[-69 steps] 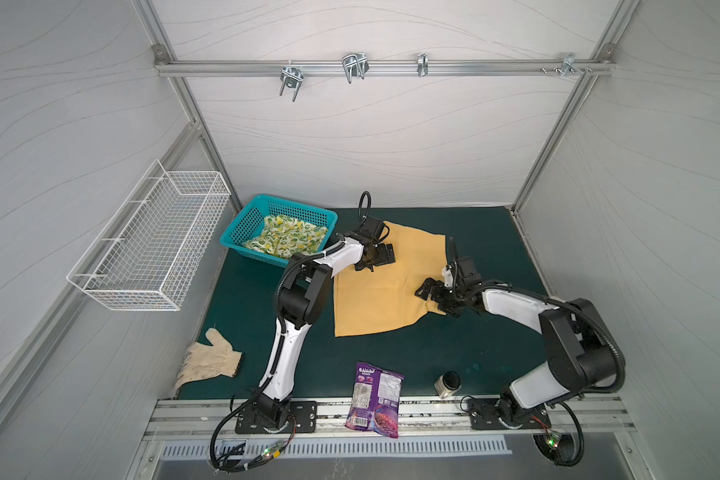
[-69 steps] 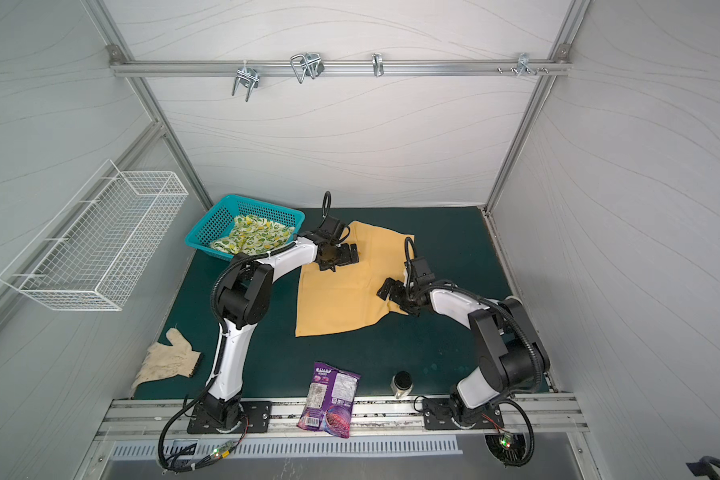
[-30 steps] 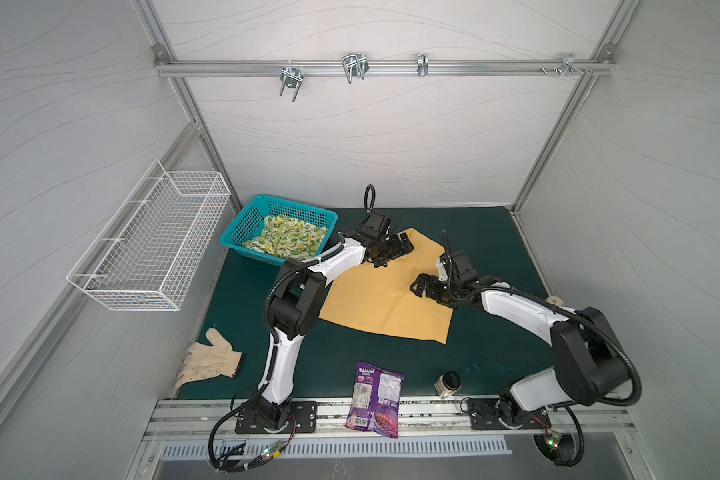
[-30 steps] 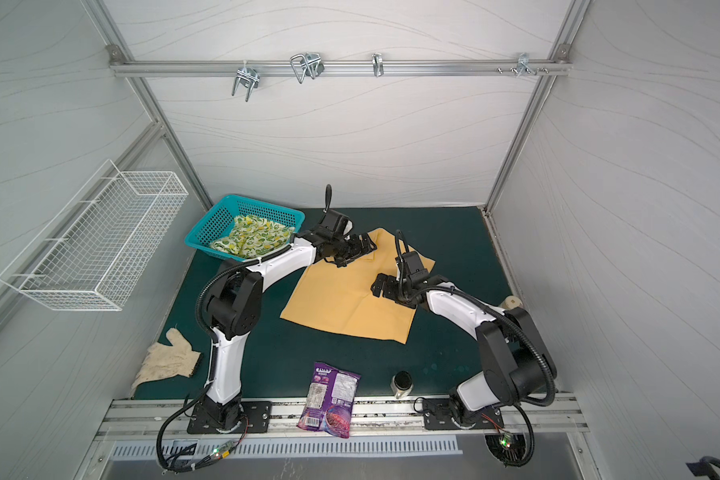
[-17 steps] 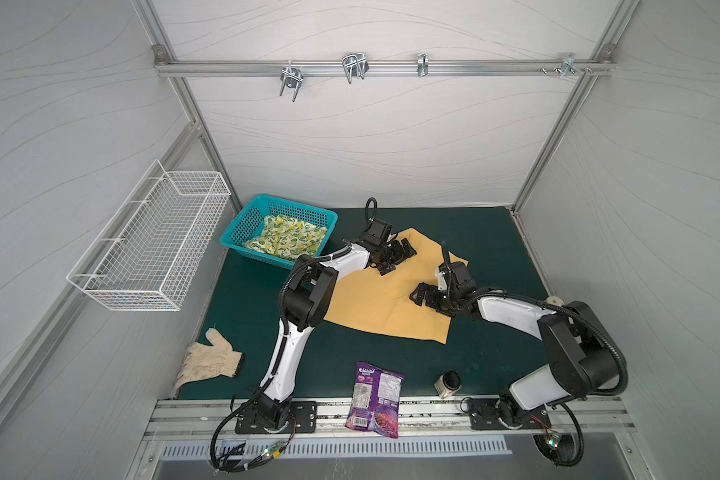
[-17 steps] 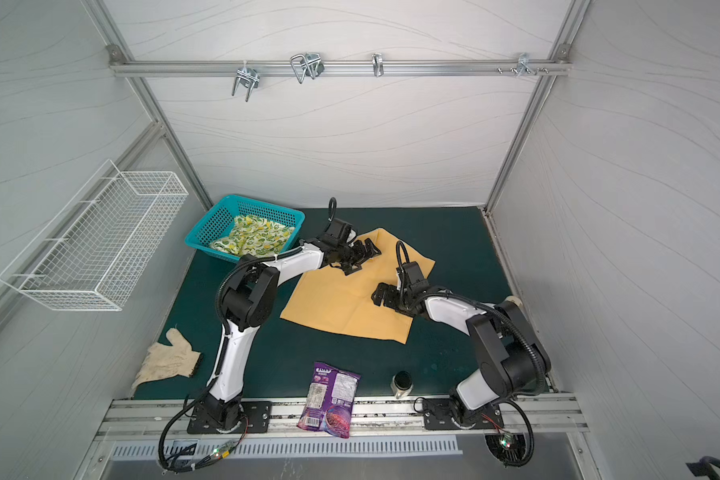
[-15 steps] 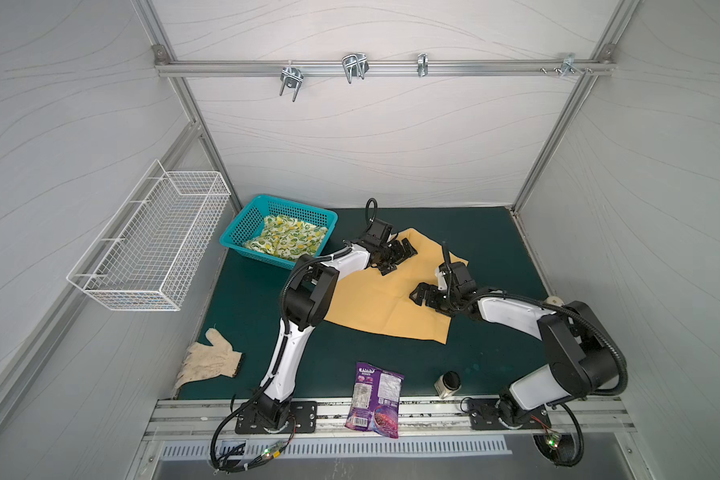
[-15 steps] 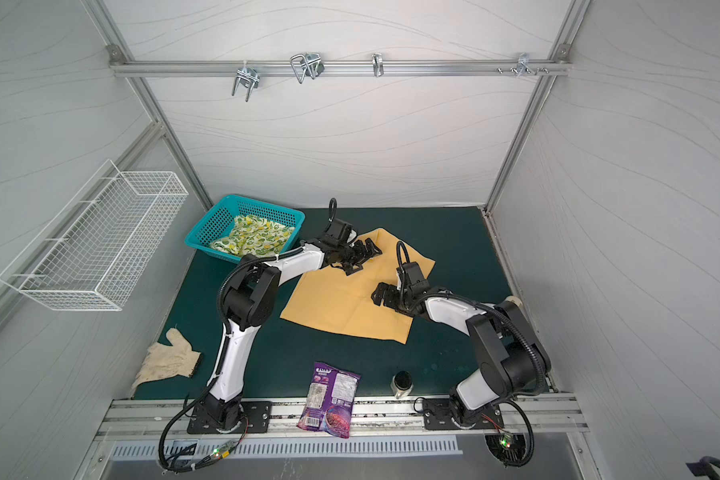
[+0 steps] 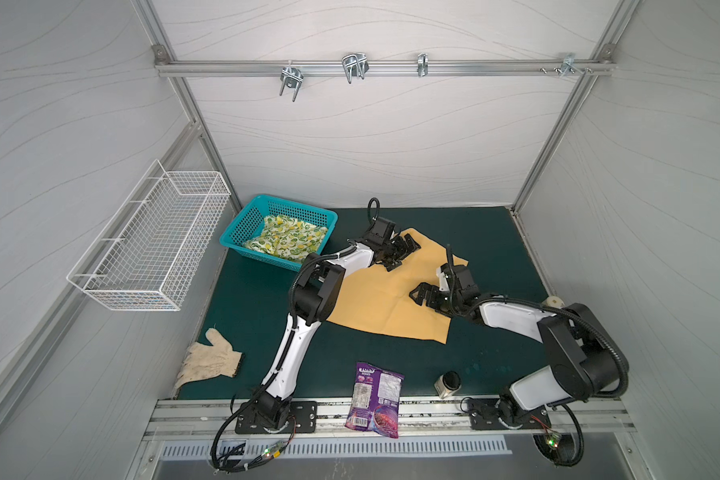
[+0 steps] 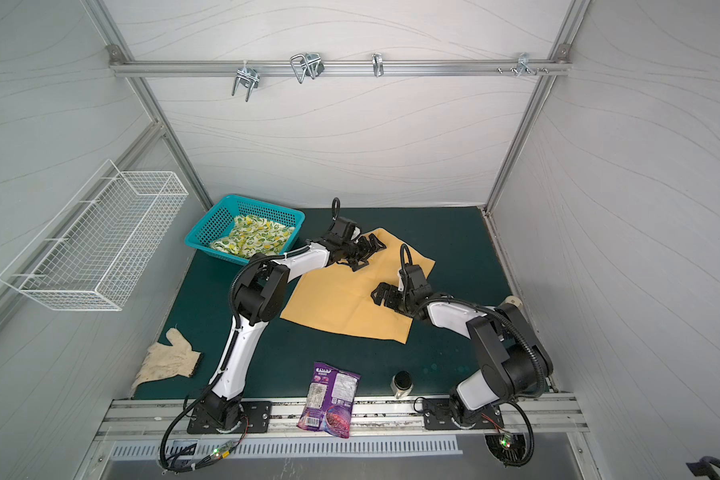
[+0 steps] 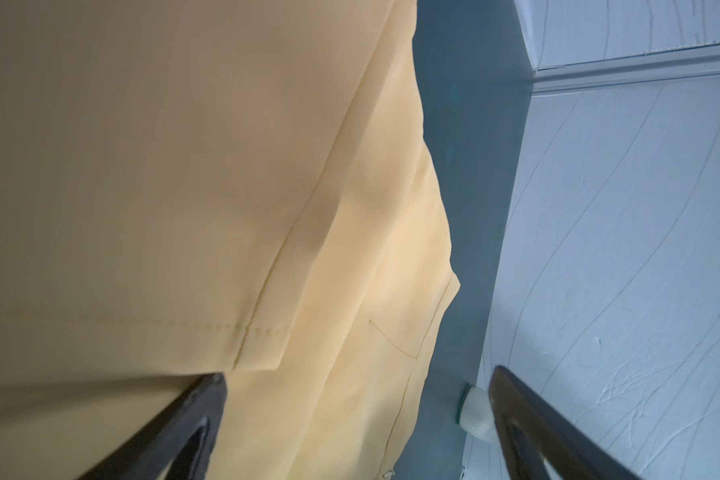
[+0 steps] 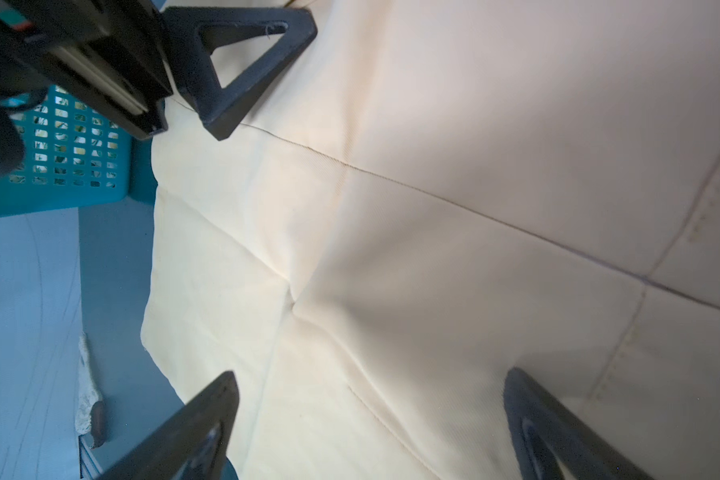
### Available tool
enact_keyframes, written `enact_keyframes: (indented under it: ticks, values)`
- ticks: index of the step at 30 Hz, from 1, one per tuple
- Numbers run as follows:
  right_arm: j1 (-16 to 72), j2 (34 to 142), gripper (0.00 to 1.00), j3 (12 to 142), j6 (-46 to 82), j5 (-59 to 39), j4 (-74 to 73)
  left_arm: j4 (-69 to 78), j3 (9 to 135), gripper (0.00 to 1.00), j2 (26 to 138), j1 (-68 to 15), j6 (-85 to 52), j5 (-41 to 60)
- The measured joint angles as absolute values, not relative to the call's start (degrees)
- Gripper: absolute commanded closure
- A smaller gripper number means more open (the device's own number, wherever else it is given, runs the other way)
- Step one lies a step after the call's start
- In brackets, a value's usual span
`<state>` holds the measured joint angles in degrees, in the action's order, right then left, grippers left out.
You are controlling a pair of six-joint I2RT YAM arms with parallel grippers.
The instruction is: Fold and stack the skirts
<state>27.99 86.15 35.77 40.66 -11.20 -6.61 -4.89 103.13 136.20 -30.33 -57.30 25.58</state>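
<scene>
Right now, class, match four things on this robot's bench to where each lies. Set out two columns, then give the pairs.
Things:
1. lemon-print skirt
2. mustard skirt
3. purple snack bag
4. work glove

Places:
A. spread flat in the middle of the green mat
B. lying across the front metal rail
C. inside the teal basket
D. at the mat's front left corner

Pairs: 1-C, 2-A, 3-B, 4-D

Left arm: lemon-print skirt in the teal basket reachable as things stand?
Probably yes. The left gripper is open, empty, over the yellow skirt; the basket stands close beside it, open-topped, lemon-print skirt uncovered, nothing between.
</scene>
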Motion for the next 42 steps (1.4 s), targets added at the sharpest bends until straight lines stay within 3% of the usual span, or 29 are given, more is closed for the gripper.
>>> enact_keyframes:
  ticks: [10, 23, 31, 36, 42]
  values:
    - [27.99, 82.89, 0.01, 31.97, 41.63, -11.29, -8.58, -6.26, 109.16, 0.01, 139.65, -27.57, -57.45, 24.73]
    - [27.99, 80.68, 0.01, 30.70, 42.02, -11.38, -6.98, -12.60, 129.34, 0.01, 150.12, -23.09, -57.76, 23.24]
    - [27.99, 80.47, 0.01, 31.38, 41.95, -10.83, -4.99, -13.41, 137.27, 0.01, 150.74, -19.18, -58.11, 23.20]
    - [27.99, 80.51, 0.01, 32.69, 41.52, -10.17, -2.33, -13.93, 133.75, 0.01, 147.81, -17.37, -56.53, 23.18]
    - [27.99, 81.47, 0.01, 36.80, 38.89, -9.06, 3.73, -13.41, 117.05, 0.01, 135.15, -17.43, -53.89, 23.90]
